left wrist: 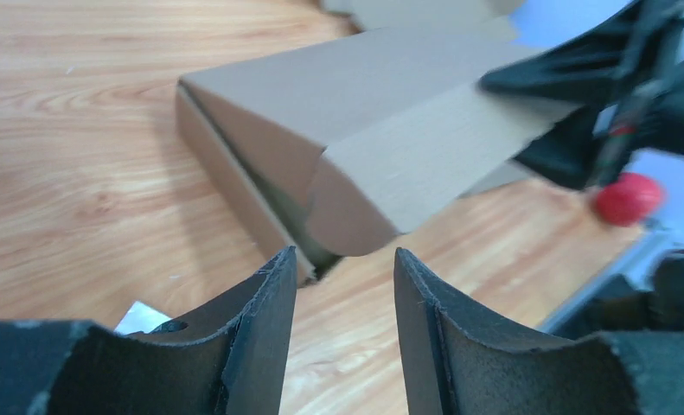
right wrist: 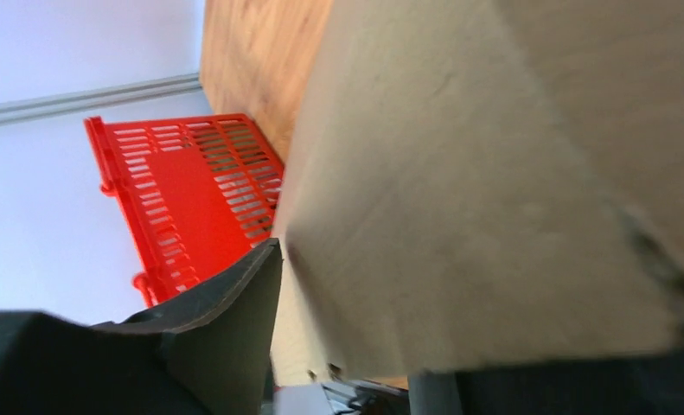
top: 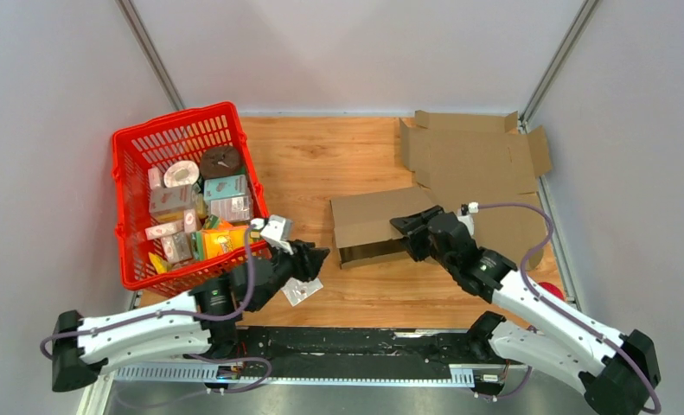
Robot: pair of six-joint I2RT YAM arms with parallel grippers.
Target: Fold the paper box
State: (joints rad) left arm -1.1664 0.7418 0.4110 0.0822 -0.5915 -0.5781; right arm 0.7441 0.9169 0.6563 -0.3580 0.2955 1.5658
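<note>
My left gripper point(left wrist: 345, 259) is raised by the near edge of the table point(top: 321, 164), its jaws parted with nothing between them, a small silvery scrap point(top: 302, 291) lying just beside it on the wood. Straight ahead, in the middle of the table, sits the paper box point(top: 377, 223), half formed: its long side walls are up, and a loose end flap point(left wrist: 407, 173) droops over the open end that faces me. My right gripper point(top: 412, 229) is on the box's right end. From its wrist I see a cardboard panel point(right wrist: 494, 190) lying across the jaws and one finger point(right wrist: 226, 320) against its edge. That hand is half open, not clamped. I judge the step in hand to be unfolding the box. To do it well, I should steady the box with the right, slide the left under the flap's free edge, and draw it open without crushing the wall. Further left stands the red basket point(top: 135, 173) of small packages, and a flat cardboard blank point(top: 472, 160) lies in the far right corner.
</note>
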